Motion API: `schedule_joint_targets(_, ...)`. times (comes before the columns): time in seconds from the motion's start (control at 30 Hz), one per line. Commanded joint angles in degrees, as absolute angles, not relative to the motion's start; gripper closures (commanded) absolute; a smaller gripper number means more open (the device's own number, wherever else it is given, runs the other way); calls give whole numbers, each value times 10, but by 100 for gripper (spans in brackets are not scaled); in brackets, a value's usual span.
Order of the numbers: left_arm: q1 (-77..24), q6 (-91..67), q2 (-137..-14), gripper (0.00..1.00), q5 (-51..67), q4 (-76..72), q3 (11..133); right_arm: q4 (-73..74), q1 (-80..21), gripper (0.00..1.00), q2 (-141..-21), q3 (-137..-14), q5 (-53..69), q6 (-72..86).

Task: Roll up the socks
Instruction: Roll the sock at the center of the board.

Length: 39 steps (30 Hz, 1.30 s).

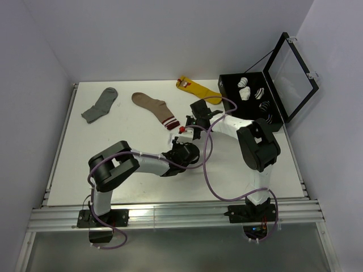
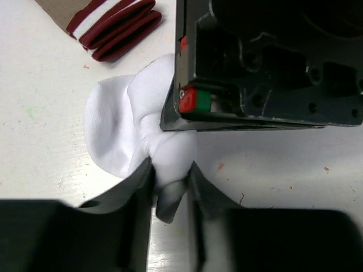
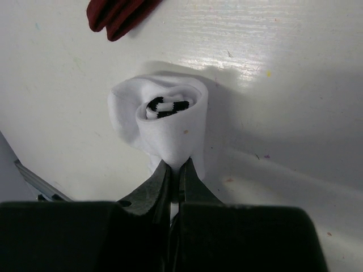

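- The two short white fabric socks (image 3: 165, 122) lie as one loose roll on the white table (image 3: 295, 85), near its middle. They are just beside the maroon-and-white striped cuff of the brown sock (image 2: 116, 28). The dark-striped sock is coiled inside and the plain one is wrapped around it.
- The left gripper (image 2: 170, 184) has its fingers pressed in on a fold of white cloth at one side of the bundle.
- The right gripper (image 3: 174, 169) pinches a thin edge of the outer layer from the opposite side, its fingers almost meeting on the fabric.
- The step in hand looks like the closing one: turning the outer layer over the coil so that it stays rolled.
- To do it well, one gripper should anchor the coil while the other draws the outer layer over it. The tension should be steady, with no lift that lets the inner sock slip out.
- The pull is best kept short; a sideways tug could unwind the coil or drag it onto the brown sock.
- In the top view the wrists hide most of the bundle, so whether its far end is tucked cannot be told.
- The open black box (image 1: 228, 90) at the far right holds rolled socks and is probably the destination.
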<state>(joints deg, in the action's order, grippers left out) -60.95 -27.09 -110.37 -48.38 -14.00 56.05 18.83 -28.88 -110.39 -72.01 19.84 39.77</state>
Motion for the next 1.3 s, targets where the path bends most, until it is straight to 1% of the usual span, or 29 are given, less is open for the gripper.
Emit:
schedule_joint_targets(0.0, -599, -306, -1103, 75, -467, -128, 564, 197, -294, 100, -1096, -731, 212, 402)
schedule_joint_targets(0.03, -598, -310, -1100, 80, -458, -128, 559, 194, -294, 100, -1095, -730, 216, 403)
schedule_joint_targets(0.07, -593, -321, -1096, 90, -451, -133, 549, 192, -294, 100, -1093, -728, 221, 403)
schedule_joint_targets(0.13, -580, -331, -1081, 98, -412, -141, 535, 178, -294, 100, -1089, -720, 228, 408)
schedule_joint_targets(0.17, -573, -345, -1074, 99, -397, -152, 520, 172, -294, 96, -1083, -716, 230, 410)
schedule_joint_targets(0.27, -536, -378, -1042, 99, -300, -199, 471, 150, -292, 83, -1068, -702, 240, 414)
schedule_joint_targets(0.3, -525, -385, -1026, 100, -277, -213, 458, 142, -290, 72, -1065, -699, 241, 417)
schedule_joint_targets(0.33, -501, -395, -1020, 100, -258, -222, 447, 140, -289, 66, -1062, -694, 244, 419)
schedule_joint_targets(0.37, -489, -412, -1015, 100, -212, -232, 429, 136, -287, 62, -1056, -693, 246, 420)
schedule_joint_targets(0.4, -478, -418, -1007, 100, -188, -247, 422, 127, -286, 54, -1054, -686, 248, 423)
schedule_joint_targets(0.47, -443, -436, -1000, 100, -121, -278, 400, 113, -285, 46, -1043, -679, 256, 427)
schedule_joint_targets(0.57, -409, -450, -1005, 100, -48, -289, 393, 66, -282, 37, -1025, -653, 264, 439)
schedule_joint_targets(0.67, -382, -461, -1018, 100, -5, -300, 396, 11, -279, 36, -1009, -623, 262, 451)
schedule_joint_targets(0.77, -362, -463, -1029, 100, 38, -285, 418, -76, -270, 36, -1002, -575, 261, 472)
schedule_joint_targets(0.9, -354, -457, -1034, 100, 45, -269, 431, -156, -262, 35, -1008, -535, 244, 488)
schedule_joint_targets(1.03, -353, -442, -1034, 100, 41, -251, 447, -206, -258, 34, -1025, -527, 236, 492)
schedule_joint_targets(1.17, -354, -433, -1036, 100, 40, -235, 460, -281, -258, 30, -1040, -516, 224, 499)
schedule_joint_targets(1.27, -353, -429, -1043, 100, 45, -220, 479, -303, -258, 30, -1069, -522, 227, 509)
